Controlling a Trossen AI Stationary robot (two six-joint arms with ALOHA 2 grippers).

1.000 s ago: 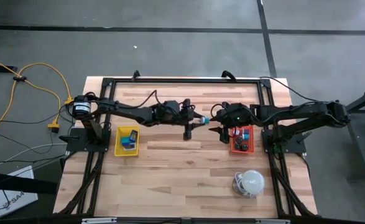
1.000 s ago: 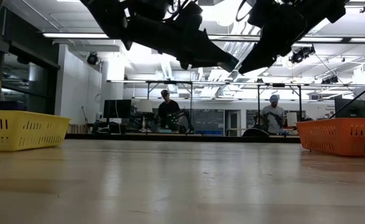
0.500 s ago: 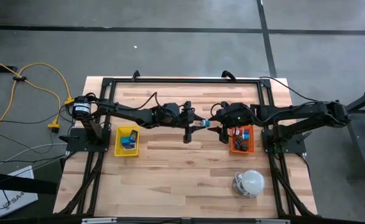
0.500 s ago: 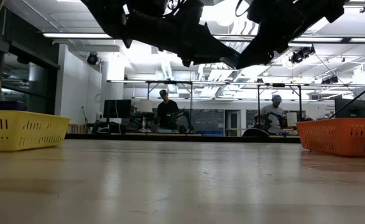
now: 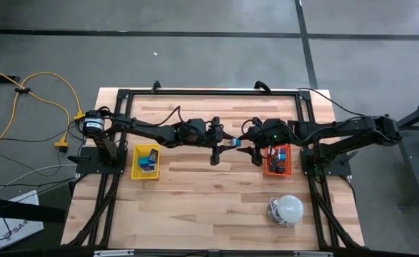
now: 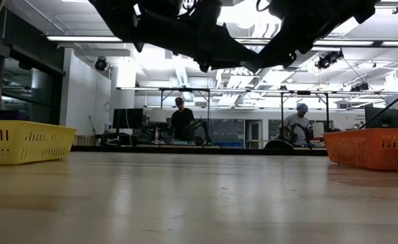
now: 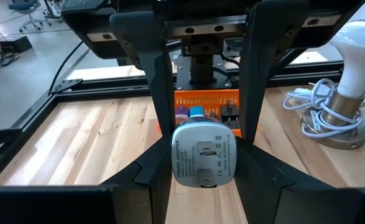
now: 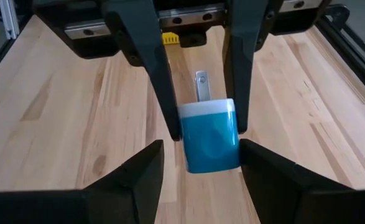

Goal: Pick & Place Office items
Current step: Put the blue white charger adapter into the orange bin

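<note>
A wooden table [image 5: 195, 193] seen from above, both robot arms meeting over its middle, a yellow tray [image 5: 146, 162] at the left, an orange tray [image 5: 278, 161] at the right. The left gripper [image 5: 227, 140] is clamped on a small blue-and-white plug adapter [image 7: 204, 155], held in the air. The right gripper [image 5: 248, 147] has its fingers spread wide around the same adapter, gripping nothing. The likely risk: if the left lets go before the right closes, the adapter drops
</note>
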